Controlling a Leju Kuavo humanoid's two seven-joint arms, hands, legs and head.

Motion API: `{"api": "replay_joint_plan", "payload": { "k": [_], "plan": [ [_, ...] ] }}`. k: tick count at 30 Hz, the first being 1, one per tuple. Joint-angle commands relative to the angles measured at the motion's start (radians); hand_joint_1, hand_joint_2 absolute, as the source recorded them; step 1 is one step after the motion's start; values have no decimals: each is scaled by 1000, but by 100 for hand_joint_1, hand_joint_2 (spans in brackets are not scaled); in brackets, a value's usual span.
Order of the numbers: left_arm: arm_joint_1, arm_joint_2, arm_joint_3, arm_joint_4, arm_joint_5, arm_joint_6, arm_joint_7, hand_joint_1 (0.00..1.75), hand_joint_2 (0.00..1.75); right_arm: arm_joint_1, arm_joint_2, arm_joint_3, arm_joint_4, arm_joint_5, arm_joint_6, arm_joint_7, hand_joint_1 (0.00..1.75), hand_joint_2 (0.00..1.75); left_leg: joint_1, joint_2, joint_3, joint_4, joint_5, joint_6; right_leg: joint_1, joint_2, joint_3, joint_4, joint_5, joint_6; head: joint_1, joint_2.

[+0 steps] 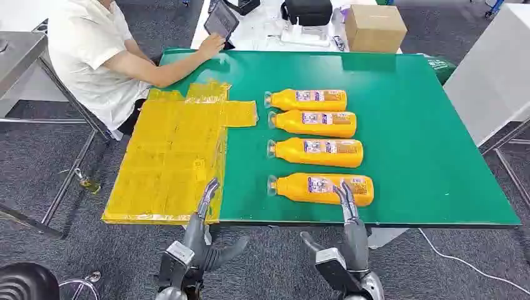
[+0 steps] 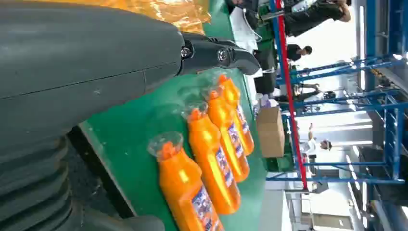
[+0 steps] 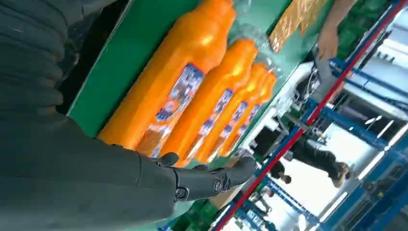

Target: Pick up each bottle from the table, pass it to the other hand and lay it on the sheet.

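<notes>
The left hand [image 1: 201, 234] is at the table's near edge with its fingers spread, holding nothing, its fingertips [image 1: 209, 187] over the yellow sheet [image 1: 169, 156]. At three o'clock from the sheet, four orange bottles [image 1: 315, 134] lie in a row on the green table [image 1: 425, 125] (caps toward the sheet). The right hand [image 1: 350, 240] holds nothing, its fingers apart and stretched over the nearest bottle [image 1: 320, 189].
</notes>
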Motion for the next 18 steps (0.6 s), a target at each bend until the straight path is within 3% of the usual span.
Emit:
{"api": "replay_joint_plan", "payload": {
  "k": [1,18],
  "plan": [
    [46,49,41,-28,23,2,-5,0,175,-79,23,75,114,17,8,7,0,175,0,6,8,-2,-3,1,1,4,7,-2,-1,-4,0,0],
    [-9,14,6,46,-9,-2,-11,0,175,-42,-31,36,111,44,-50,41,0,175,0,-1,3,-1,0,1,0,-2,4,-1,-1,-2,0,0]
  ]
}}
